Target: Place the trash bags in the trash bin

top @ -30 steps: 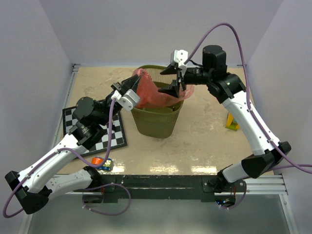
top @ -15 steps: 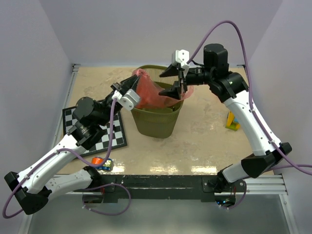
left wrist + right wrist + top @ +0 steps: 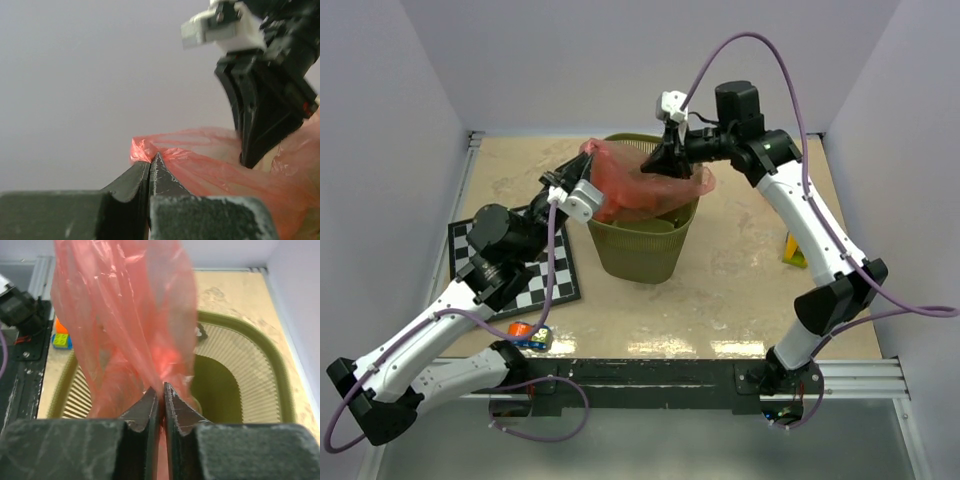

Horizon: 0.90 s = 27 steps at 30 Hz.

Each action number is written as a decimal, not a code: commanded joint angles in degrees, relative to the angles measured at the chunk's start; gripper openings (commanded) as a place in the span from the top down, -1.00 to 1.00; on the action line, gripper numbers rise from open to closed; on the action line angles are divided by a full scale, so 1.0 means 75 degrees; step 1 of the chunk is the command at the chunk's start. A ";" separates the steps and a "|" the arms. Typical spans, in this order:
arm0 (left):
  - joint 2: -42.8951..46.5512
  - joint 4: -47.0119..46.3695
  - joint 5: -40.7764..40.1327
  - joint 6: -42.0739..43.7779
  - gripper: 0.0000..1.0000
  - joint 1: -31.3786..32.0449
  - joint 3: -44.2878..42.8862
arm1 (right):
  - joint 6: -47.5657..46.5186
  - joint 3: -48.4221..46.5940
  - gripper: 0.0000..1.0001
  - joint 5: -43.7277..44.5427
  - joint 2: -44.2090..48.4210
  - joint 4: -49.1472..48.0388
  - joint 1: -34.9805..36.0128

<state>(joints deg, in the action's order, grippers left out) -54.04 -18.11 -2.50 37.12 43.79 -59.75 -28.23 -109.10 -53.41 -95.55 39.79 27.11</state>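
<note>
The trash bag [image 3: 638,188] spans the mouth of the trash bin [image 3: 642,255], with its long axis running left to right. The left gripper [image 3: 151,161] is clenched on the bag's left corner. The right gripper [image 3: 160,390] is clenched on the film farther right.

We see a sandy-beige mottled desk [image 3: 740,290] with a glossy surface. Toward its back stands an olive-green mesh wastebasket [image 3: 642,250], rounded-square and tapering downward. Left of it, a black-and-white checkered board [image 3: 560,280] lies flat, turned askew. Near the front edge, close to the board, sits a small cluster of orange, blue and yellow toy blocks [image 3: 530,334]. Well apart, at the right side, rests a yellow-and-green block piece [image 3: 794,250].
</note>
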 commanded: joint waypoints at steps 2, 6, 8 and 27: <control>-0.0095 0.0234 -0.1038 -0.0390 1.00 -0.0634 0.0325 | 0.1231 -0.0477 0.86 0.0966 -0.0057 -0.0850 -0.0696; -0.0597 0.0154 -0.1446 -0.0859 1.00 -0.1162 0.0291 | 0.1548 -0.0524 1.00 0.1916 -0.0209 -0.1191 -0.0756; -0.0984 -0.0069 -0.1576 -0.0895 1.00 -0.1280 0.0244 | 0.1887 -0.0466 1.00 0.2303 -0.0280 -0.1495 -0.0756; -0.4056 0.0958 -0.0794 -0.2288 1.00 -0.2873 -0.2182 | 0.2077 -0.2130 0.96 0.4109 -0.2740 -0.2013 -0.1049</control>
<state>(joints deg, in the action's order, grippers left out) -84.33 -18.26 -13.15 26.68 24.69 -71.22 -12.84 -122.85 -26.50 -117.05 26.00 20.16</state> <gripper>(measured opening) 0.008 0.008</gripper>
